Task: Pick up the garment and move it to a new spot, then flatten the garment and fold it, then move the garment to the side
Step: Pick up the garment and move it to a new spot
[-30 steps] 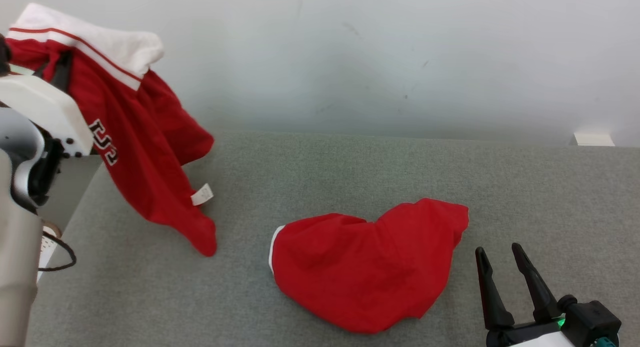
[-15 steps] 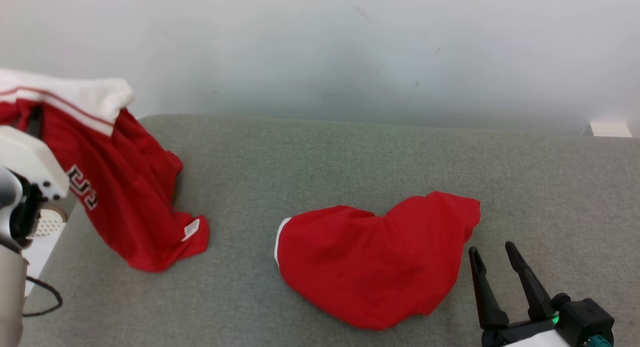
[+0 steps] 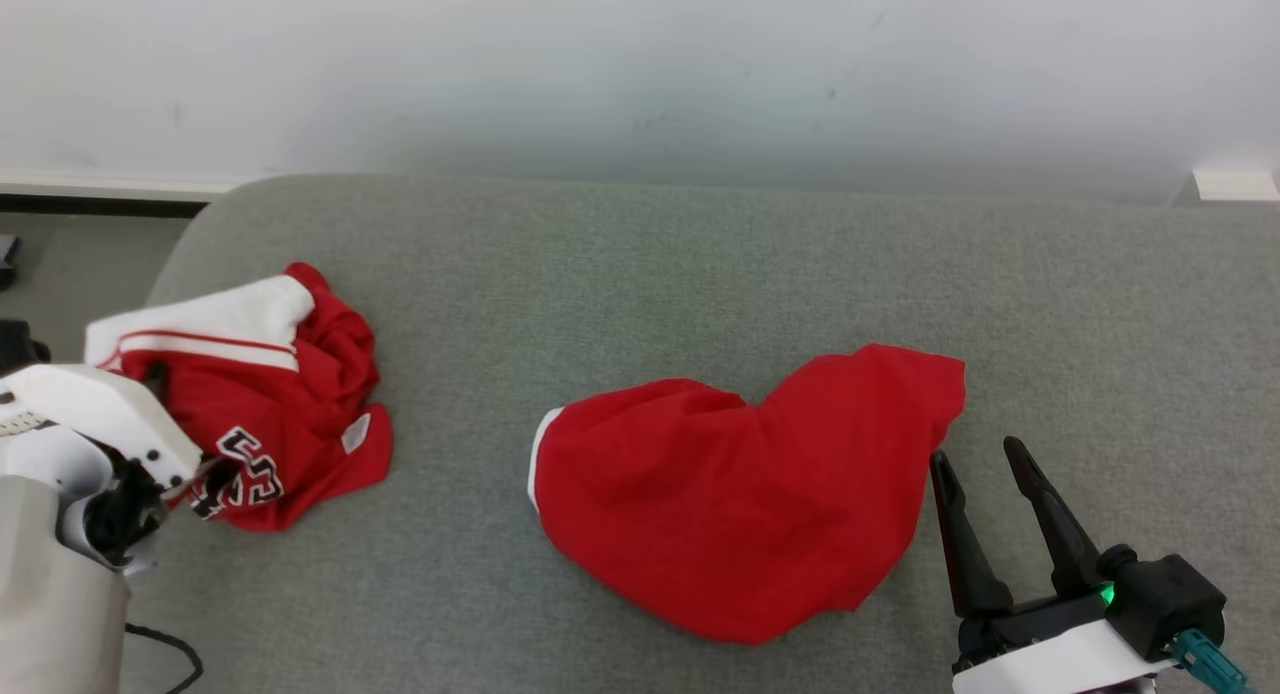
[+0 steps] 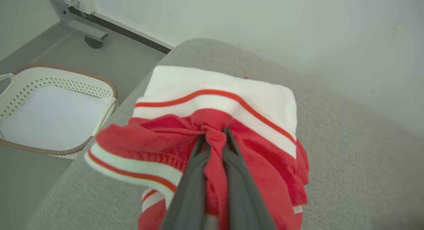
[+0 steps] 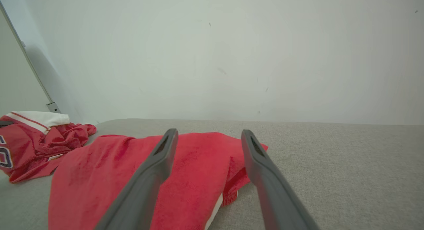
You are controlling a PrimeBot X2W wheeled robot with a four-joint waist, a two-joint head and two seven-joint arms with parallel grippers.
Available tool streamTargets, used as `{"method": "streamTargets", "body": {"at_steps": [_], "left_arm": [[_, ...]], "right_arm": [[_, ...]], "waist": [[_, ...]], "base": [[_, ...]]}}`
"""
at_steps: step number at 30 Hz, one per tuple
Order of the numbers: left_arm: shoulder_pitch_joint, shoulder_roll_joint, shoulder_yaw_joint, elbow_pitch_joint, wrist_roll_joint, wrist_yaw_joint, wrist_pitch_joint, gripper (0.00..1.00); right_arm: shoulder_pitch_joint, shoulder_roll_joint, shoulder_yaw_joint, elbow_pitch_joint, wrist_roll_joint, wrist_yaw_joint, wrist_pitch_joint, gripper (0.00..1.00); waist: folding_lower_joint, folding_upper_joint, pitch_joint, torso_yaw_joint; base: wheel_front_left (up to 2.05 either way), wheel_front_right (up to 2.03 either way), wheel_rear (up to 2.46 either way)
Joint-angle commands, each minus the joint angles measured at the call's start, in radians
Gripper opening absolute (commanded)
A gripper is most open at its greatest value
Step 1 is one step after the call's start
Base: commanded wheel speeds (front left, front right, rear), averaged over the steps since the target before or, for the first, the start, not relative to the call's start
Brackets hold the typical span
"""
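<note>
The garment point(image 3: 270, 394) is red with a white striped band and dark lettering. It sits bunched on the grey padded table point(image 3: 640, 264) near its left end. In the left wrist view my left gripper point(image 4: 213, 136) is shut on a pinched red fold of the garment point(image 4: 218, 90), just below the white band. My left arm's white wrist point(image 3: 100, 414) covers the garment's left part in the head view. My right gripper point(image 3: 973, 452) is open and holds nothing, its fingertips beside the right edge of a second, plain red garment point(image 3: 730, 494). Seen from the right wrist, that gripper point(image 5: 209, 132) points over the red cloth point(image 5: 132, 167).
A white perforated laundry basket point(image 4: 49, 107) stands on the floor past the table's rounded left end. A wheeled stand leg point(image 4: 82, 31) is by the wall. A pale wall point(image 3: 640, 64) runs along the table's far edge. Bare grey surface lies between the two garments.
The head camera has tilted down. The garment, which hung in the air from my left gripper, now lies bunched on the table's left end, still gripped. The right gripper has stayed open.
</note>
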Motion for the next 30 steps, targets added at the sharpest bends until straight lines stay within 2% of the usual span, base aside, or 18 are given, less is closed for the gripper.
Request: {"method": "streamTargets", "body": {"at_steps": [1, 2, 10, 19, 23, 30], "left_arm": [[-0.014, -0.007, 0.004, 0.032, -0.025, -0.014, 0.018, 0.51], [-0.02, -0.007, 0.003, 0.048, -0.033, -0.02, 0.026, 1.0], [-0.058, 0.014, -0.027, 0.123, -0.046, -0.044, 0.052, 1.0], [-0.086, 0.034, -0.091, 0.081, -0.013, -0.053, 0.029, 1.0], [-0.09, 0.045, -0.137, 0.012, 0.016, -0.054, -0.016, 1.0], [-0.019, 0.014, -0.166, -0.185, 0.025, -0.048, -0.132, 1.0]], "right_arm": [[-0.015, -0.008, 0.003, 0.002, 0.001, 0.0, 0.001, 1.0], [-0.018, -0.01, 0.002, 0.005, 0.001, 0.0, 0.001, 1.0], [-0.014, -0.009, -0.003, 0.023, 0.009, 0.0, 0.001, 1.0], [0.015, -0.002, -0.019, 0.022, 0.015, 0.0, 0.001, 1.0], [0.034, -0.002, -0.035, 0.019, 0.015, 0.0, 0.001, 1.0], [0.059, -0.013, -0.047, 0.005, 0.004, 0.0, 0.001, 1.0]], "waist": [[0.0, 0.0, 0.02, -0.015], [0.0, 0.0, 0.023, -0.018], [0.0, 0.0, 0.007, -0.034], [0.0, 0.0, -0.061, -0.025], [0.0, 0.0, -0.097, -0.018], [0.0, 0.0, -0.134, -0.027]], "base": [[0.0, 0.0, 0.0], [0.0, 0.0, 0.0], [0.0, 0.0, 0.0], [0.0, 0.0, 0.0], [0.0, 0.0, 0.0], [0.0, 0.0, 0.0]]}}
